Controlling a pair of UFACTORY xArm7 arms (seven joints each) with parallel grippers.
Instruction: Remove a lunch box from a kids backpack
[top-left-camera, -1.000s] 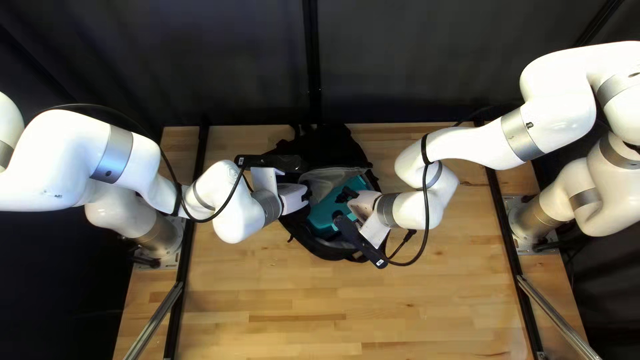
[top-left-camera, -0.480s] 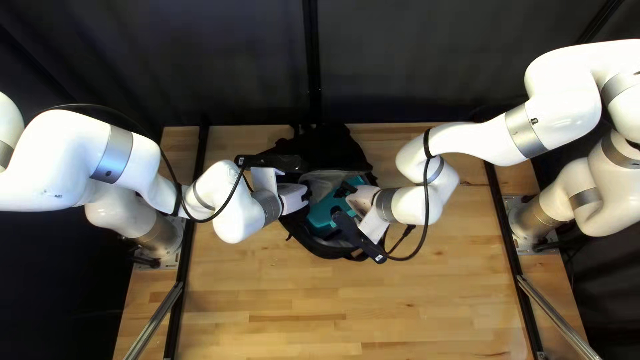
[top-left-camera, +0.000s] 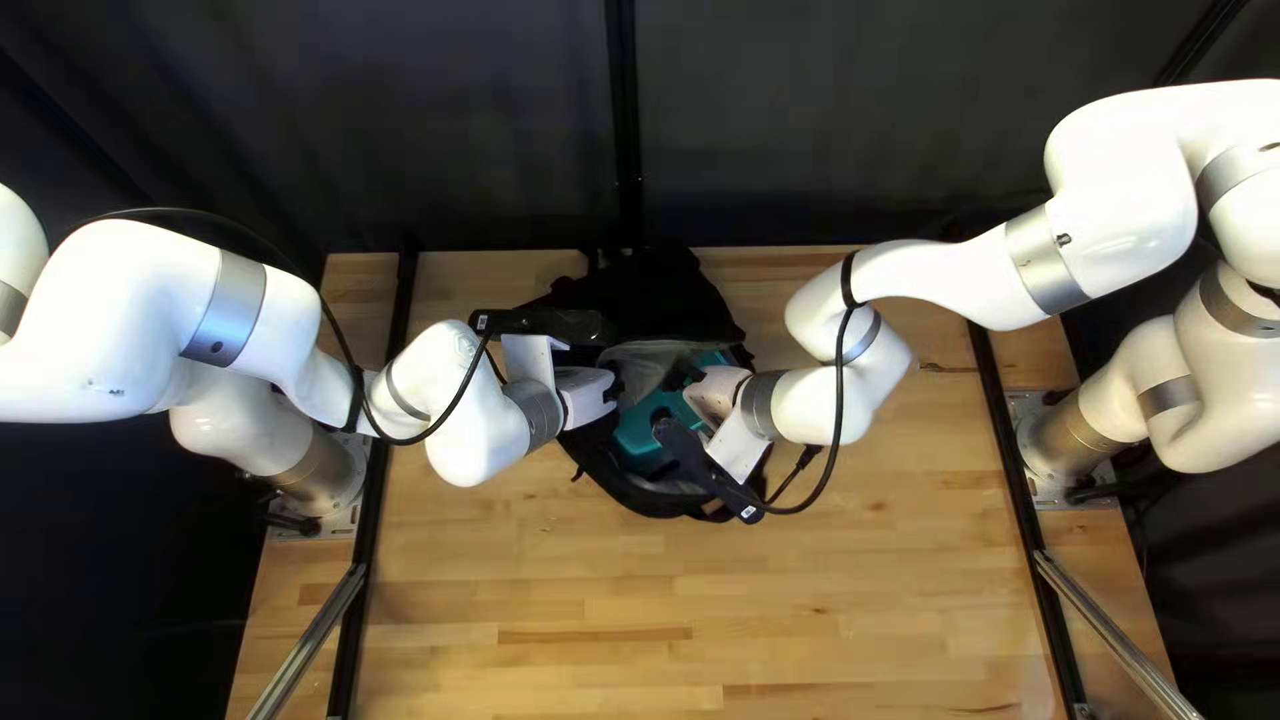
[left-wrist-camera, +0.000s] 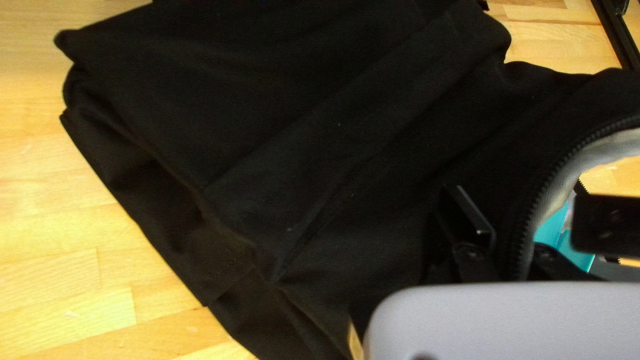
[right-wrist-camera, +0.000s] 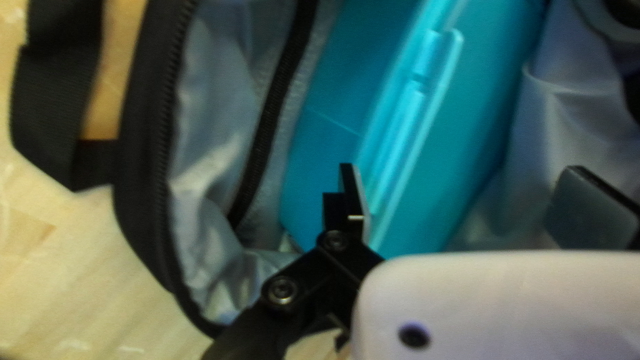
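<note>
1. Right pincer [right-wrist-camera: 470, 200]: spread wide, inside the mouth of the backpack [right-wrist-camera: 145, 150]. Whether it touches the box is unclear.
2. Lunch box [right-wrist-camera: 400, 125]: teal, in the backpack's pale-lined main pocket, straight ahead of the right pincer, with part of its near end between the fingers. The long axis runs away from the pincer at a slight slant, and the left finger is over the box, not beyond its edge.
3. Left pincer [left-wrist-camera: 515, 245]: pinching the backpack's zipper rim on the far side, propping the mouth open.
4. Nearer arm for the grab, by judgement: right.
</note>
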